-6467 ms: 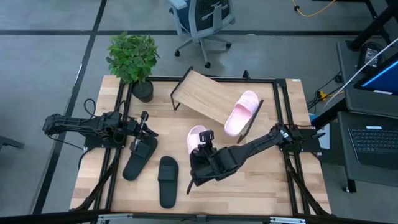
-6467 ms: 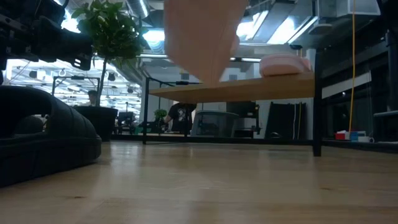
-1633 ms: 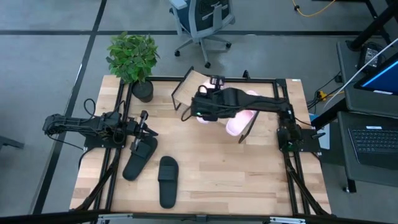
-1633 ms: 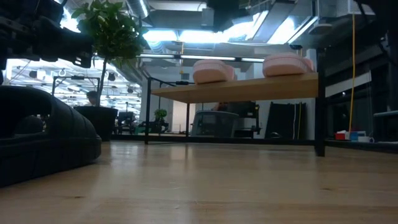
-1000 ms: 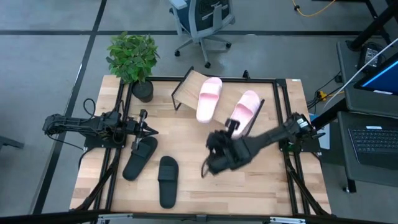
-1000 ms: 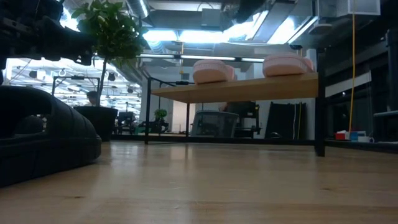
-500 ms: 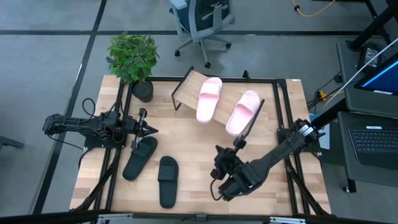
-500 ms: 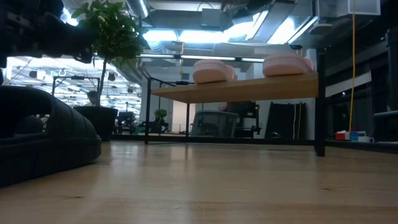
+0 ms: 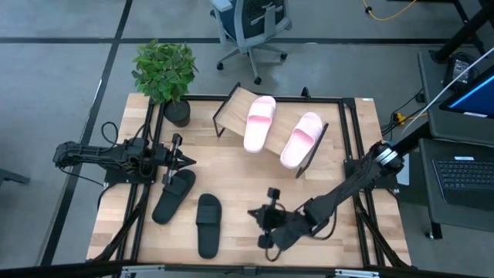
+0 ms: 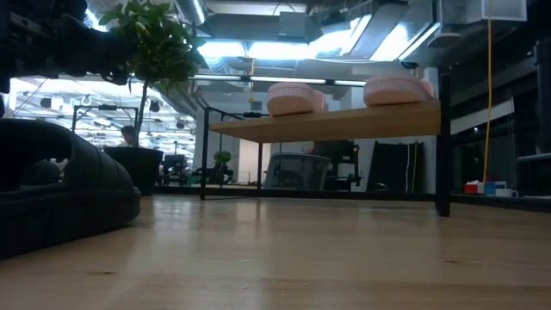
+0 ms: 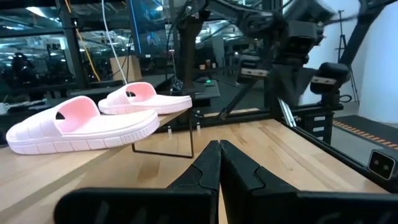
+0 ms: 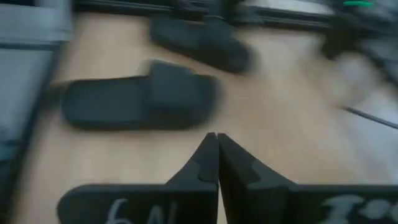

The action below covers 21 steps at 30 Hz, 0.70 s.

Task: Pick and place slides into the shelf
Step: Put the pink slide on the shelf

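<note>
Two pale pink slides (image 9: pixel 259 123) (image 9: pixel 300 139) lie side by side on the slanted wooden shelf (image 9: pixel 235 108); the low view shows them (image 10: pixel 293 99) (image 10: pixel 396 89) resting on its board. Two black slides (image 9: pixel 174 194) (image 9: pixel 208 224) lie flat on the table near its left side. My right gripper (image 9: pixel 255 218) is shut and hovers well above the table just right of the nearer black slide (image 12: pixel 140 102), pointing at it. My left gripper (image 9: pixel 185 162) is shut and waits above the far end of the other black slide (image 12: pixel 202 37).
A potted plant (image 9: pixel 164 73) stands at the table's far left corner beside the shelf. A black frame (image 9: pixel 351 139) rims the table. Bare tabletop (image 9: pixel 247 174) lies between the shelf and the black slides. An office chair (image 9: pixel 251 27) stands beyond the far edge.
My right gripper has swung from the table's middle, below the shelf, toward the near edge and then left toward the nearer black slide. One pink slide has joined the other on the shelf and the black slides have not moved.
</note>
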Motion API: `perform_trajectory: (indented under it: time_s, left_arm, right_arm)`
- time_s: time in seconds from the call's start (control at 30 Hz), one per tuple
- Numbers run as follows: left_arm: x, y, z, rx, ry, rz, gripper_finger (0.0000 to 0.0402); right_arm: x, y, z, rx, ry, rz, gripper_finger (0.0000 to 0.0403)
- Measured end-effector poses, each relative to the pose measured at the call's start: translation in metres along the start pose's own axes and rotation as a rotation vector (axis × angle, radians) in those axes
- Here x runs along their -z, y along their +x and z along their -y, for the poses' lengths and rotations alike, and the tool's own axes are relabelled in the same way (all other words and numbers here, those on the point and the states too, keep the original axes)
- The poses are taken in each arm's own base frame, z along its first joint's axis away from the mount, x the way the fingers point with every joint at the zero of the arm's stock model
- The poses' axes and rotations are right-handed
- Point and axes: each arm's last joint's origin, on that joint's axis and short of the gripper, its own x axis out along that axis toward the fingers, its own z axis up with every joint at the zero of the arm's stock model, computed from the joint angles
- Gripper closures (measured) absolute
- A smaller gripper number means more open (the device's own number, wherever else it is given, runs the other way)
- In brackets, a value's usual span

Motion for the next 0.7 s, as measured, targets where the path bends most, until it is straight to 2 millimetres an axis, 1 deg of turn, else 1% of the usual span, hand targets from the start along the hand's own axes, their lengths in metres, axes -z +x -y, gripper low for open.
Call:
perform_trajectory:
  time_s: [0.07,0.13,0.23,0.37,0.4,0.47,0.57,0.63,0.7]
  left_arm:
    - [0.0,0.0,0.0,0.0,-0.011,0.0,0.0401]
    - [0.0,0.0,0.0,0.0,-0.042,-0.001,0.0401]
    - [0.0,0.0,0.0,0.001,-0.052,-0.003,0.0401]
    - [0.0,0.0,0.0,0.001,-0.051,-0.004,0.0401]
    - [-0.002,0.0,0.0,0.0,-0.051,-0.005,0.0401]
    - [-0.009,0.0,-0.001,-0.01,-0.041,-0.003,0.0401]
    - [-0.023,0.002,-0.004,-0.048,-0.016,-0.045,0.0401]
    - [-0.036,0.004,-0.005,-0.068,0.003,-0.086,0.0401]
    - [-0.05,0.007,-0.008,-0.09,0.022,-0.12,0.0401]
  right_arm:
    - [-0.002,-0.003,0.012,-0.11,-0.014,0.029,0.0402]
    - [-0.006,-0.012,0.029,-0.166,-0.014,0.074,0.0403]
    - [-0.003,-0.028,0.055,-0.165,-0.009,0.12,0.0402]
    - [0.009,-0.054,0.078,-0.186,-0.017,0.202,0.0402]
    - [0.014,-0.06,0.082,-0.197,-0.007,0.232,0.0402]
    - [0.028,-0.066,0.087,-0.213,0.003,0.292,0.0402]
    - [0.053,-0.067,0.091,-0.236,0.019,0.38,0.0401]
    - [0.065,-0.066,0.094,-0.24,0.041,0.424,0.0401]
    - [0.074,-0.064,0.097,-0.238,0.044,0.426,0.0401]
